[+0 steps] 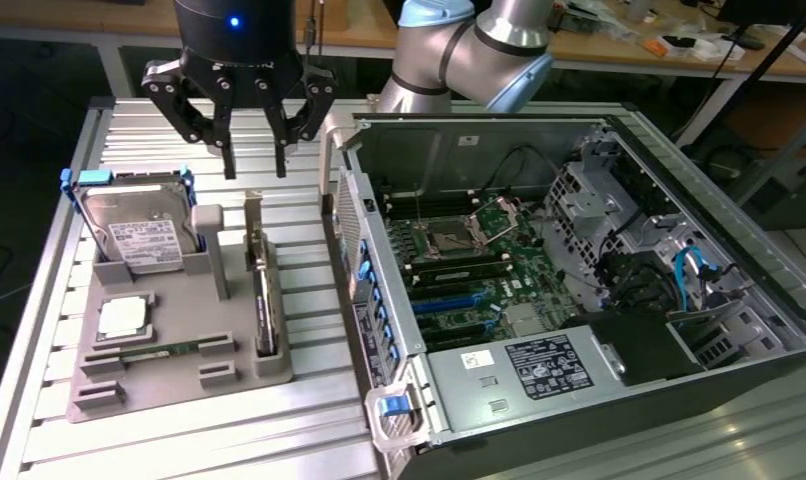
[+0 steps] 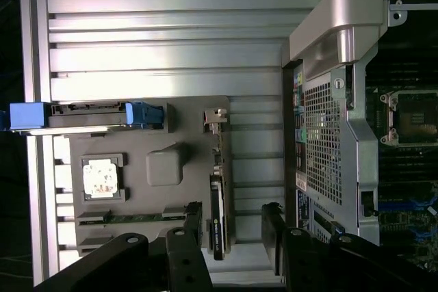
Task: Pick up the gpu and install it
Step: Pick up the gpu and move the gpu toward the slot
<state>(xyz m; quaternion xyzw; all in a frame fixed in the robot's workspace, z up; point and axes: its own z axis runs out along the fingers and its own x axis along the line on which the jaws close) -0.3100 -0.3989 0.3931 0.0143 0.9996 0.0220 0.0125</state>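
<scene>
so, hard drive (image 1: 136,238): upright in its blue frame on the grey tray (image 1: 176,385), lower than the hand and off to one side of it.
gpu (image 1: 262,300): on edge in the tray's slot on the bench (image 1: 56,330), below the hand; its long axis runs crosswise to the line joining the fingertips.
hand (image 1: 255,168): hovering above the card, fingers (image 1: 227,150) spread wide, one to each flat side of it, gripping and touching nothing; in the wrist view the card sits nearer one finger.
computer case (image 1: 510,300): open, on the hand's other side, well apart from the card.
</scene>
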